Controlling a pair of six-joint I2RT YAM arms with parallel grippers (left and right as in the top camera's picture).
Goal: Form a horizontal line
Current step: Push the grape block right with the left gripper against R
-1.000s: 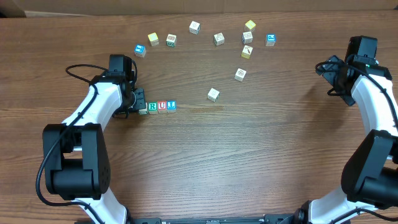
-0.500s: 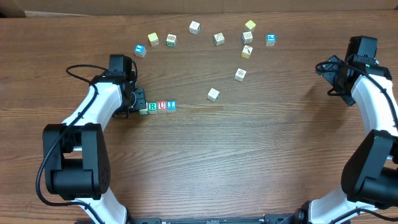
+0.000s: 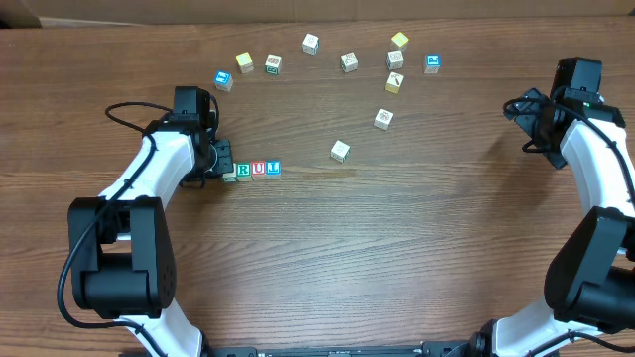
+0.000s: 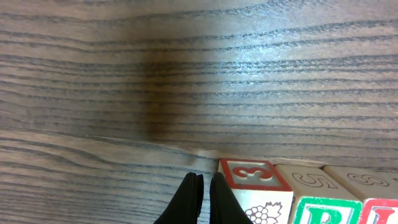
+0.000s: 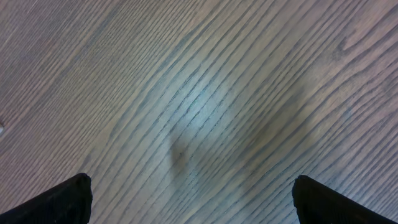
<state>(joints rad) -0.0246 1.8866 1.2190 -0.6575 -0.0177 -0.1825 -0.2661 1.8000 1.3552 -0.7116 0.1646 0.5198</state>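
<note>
The row of four letter cubes (image 3: 252,170) sits on the wooden table (image 3: 397,248), left of the middle. The left gripper (image 4: 204,191) is pinched closed and empty, just beside the row's pale end cube (image 4: 252,176). The right gripper (image 5: 191,186) is spread wide, far away.

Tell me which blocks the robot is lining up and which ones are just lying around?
Part of the job:
row of four touching cubes: pale cube, green R cube, red U cube, blue-letter cube
left gripper, shut, beside the pale cube

Just lying about:
white cube nearest the row
other white, yellow and blue cubes farther back
</note>
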